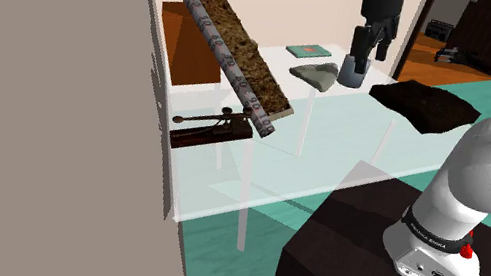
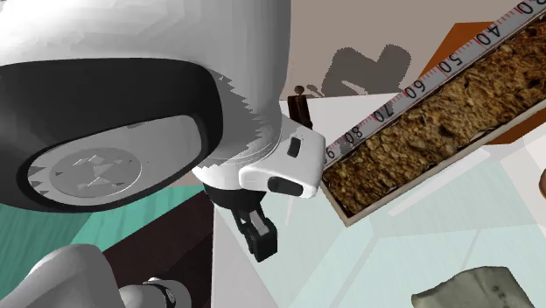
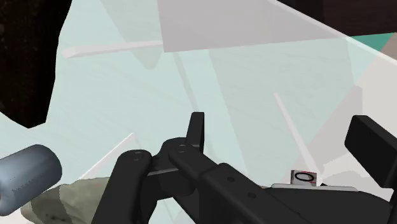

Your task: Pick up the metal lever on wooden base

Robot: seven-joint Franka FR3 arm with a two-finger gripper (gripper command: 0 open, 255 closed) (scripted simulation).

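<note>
Shoulder view: gripper (image 1: 369, 52), seemingly spread wide, hangs far from the lever (image 1: 220, 118) on its dark base (image 1: 205, 138)

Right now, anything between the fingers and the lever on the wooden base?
Yes. In the shoulder view the fingers hang over the table's far end. The grey lump and the lower end of the ruler-edged board lie between them and the lever.
</note>
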